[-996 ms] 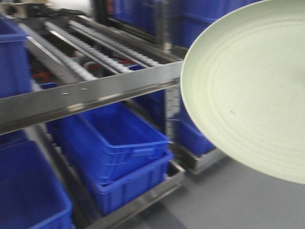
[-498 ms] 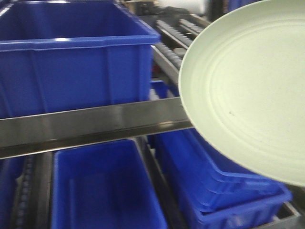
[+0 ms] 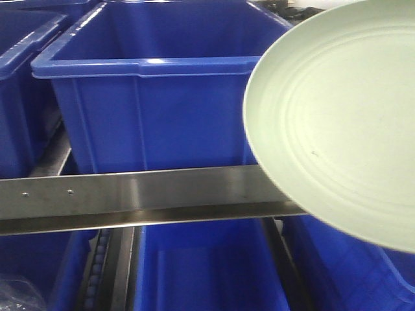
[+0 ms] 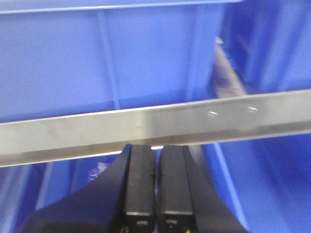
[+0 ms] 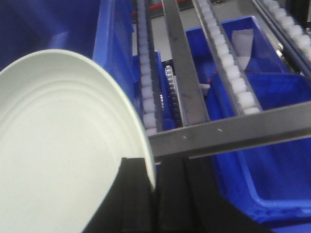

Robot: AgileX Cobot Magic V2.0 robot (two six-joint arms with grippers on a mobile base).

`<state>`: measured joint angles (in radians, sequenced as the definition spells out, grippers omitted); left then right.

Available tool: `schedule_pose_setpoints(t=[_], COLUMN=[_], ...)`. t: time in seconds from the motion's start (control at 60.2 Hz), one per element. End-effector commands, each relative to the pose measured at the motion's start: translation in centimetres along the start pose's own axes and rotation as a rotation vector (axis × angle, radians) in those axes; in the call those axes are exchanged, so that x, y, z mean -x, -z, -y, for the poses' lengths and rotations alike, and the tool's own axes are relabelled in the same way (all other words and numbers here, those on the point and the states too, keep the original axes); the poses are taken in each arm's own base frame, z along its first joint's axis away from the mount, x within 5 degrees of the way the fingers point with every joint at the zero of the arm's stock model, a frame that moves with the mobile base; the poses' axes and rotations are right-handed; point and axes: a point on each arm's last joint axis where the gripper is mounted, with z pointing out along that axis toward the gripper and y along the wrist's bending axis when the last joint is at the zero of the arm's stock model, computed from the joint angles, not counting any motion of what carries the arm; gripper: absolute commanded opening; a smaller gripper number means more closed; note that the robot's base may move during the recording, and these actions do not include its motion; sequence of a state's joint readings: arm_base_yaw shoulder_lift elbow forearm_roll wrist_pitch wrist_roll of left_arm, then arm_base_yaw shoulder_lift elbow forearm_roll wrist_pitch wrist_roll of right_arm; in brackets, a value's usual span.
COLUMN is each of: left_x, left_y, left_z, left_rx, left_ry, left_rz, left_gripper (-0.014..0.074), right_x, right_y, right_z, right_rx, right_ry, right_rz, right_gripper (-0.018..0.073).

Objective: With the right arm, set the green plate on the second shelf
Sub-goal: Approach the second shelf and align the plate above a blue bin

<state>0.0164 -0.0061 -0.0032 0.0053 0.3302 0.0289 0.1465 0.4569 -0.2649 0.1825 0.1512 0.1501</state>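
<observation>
The green plate (image 3: 337,123) is pale mint with faint rings and a tiny dark speck. It hangs tilted in the air at the right of the front view, its face toward the camera, overlapping the steel shelf rail (image 3: 130,194). In the right wrist view my right gripper (image 5: 153,167) is shut on the plate's (image 5: 63,145) rim, with the rack's front rail (image 5: 233,131) just beyond. My left gripper (image 4: 155,148) is shut with nothing in it, close under a steel rail (image 4: 146,126). I cannot tell which level is the second shelf.
A large blue bin (image 3: 155,110) stands on the level behind the rail, with another blue bin (image 3: 26,97) to its left. More blue bins (image 3: 201,272) sit on the level below. White roller tracks (image 5: 223,58) run back into the rack.
The front view has swung across the rack: roller tracks and floor are gone, and the big blue bin now fills the middle. The rail sits lower. The plate keeps its place in view.
</observation>
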Motion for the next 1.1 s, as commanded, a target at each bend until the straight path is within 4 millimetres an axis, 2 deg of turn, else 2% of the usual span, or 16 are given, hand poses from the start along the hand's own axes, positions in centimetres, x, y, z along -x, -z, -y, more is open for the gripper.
schedule_pose_setpoints(t=[0.0,1.079], left_x=[-0.54,-0.54], left_y=[-0.24,-0.24], left_z=[0.05,0.05], left_rx=[-0.003,-0.003], left_ry=[-0.004,-0.004], left_rz=[0.054,0.054], left_gripper=[0.0124,0.0124], right_x=[2.07,2.07], right_y=[0.32,0.32], right_z=[-0.47,-0.47], right_rx=[0.024,0.024], right_ry=[-0.004,-0.004], right_rz=[0.145,0.145], right_gripper=[0.0056,0.0056])
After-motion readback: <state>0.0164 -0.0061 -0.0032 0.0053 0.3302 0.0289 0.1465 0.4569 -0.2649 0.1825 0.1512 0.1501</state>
